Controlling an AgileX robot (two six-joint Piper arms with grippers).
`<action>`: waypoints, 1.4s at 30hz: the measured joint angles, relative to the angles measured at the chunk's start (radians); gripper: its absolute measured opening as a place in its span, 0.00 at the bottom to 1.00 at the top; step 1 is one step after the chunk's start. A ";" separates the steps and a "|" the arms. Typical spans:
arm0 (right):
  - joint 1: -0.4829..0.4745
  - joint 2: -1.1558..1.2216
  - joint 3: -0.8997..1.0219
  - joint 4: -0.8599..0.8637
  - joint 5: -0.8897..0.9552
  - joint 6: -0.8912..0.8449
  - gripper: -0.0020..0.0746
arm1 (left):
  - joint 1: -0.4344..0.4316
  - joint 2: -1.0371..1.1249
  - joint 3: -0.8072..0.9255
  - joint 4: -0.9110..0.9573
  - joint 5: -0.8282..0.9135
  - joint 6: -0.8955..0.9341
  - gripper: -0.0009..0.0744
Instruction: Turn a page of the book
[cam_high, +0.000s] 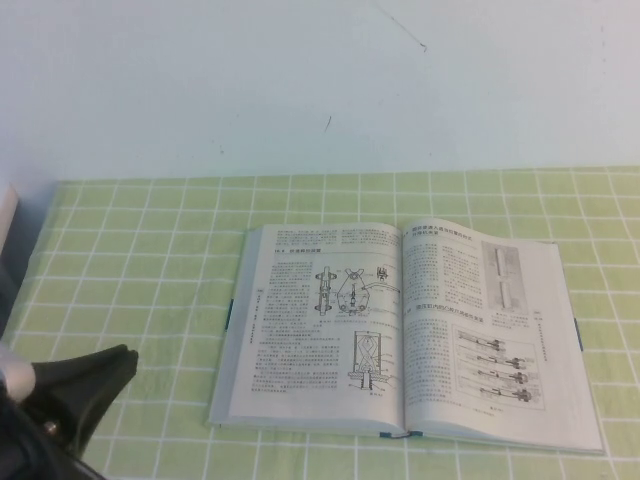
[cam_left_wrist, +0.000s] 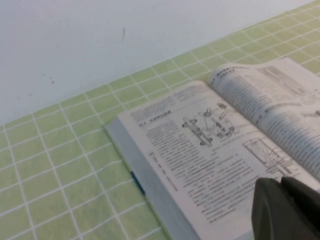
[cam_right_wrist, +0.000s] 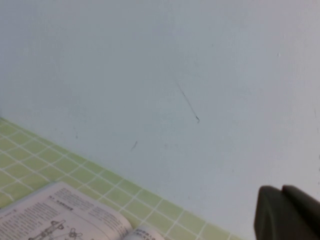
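The book (cam_high: 400, 330) lies open and flat on the green checked tablecloth, right of the middle, showing white pages of small text and mechanical line diagrams, with thin blue cover edges. No page with four circles in a ring shows. My left gripper (cam_high: 125, 355) is at the near left, shut and empty, well clear of the book's left edge. In the left wrist view the book (cam_left_wrist: 200, 155) lies ahead of the shut left gripper (cam_left_wrist: 280, 182). My right gripper (cam_right_wrist: 281, 190) is out of the high view; its wrist view shows it shut, raised, facing the wall above the book (cam_right_wrist: 60, 215).
The tablecloth (cam_high: 150, 250) covers the table up to a pale blue wall (cam_high: 300, 80) at the back. A dark and white object (cam_high: 5, 230) stands at the far left edge.
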 joint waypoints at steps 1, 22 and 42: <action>0.000 -0.011 0.000 0.000 0.012 0.000 0.02 | 0.000 -0.016 0.009 0.014 0.019 -0.005 0.01; 0.002 -0.026 0.002 -0.009 0.119 -0.007 0.02 | 0.000 -0.039 0.018 0.035 0.173 -0.005 0.01; 0.030 -0.294 0.074 -0.211 -0.003 0.104 0.02 | 0.000 -0.039 0.018 0.035 0.179 -0.009 0.01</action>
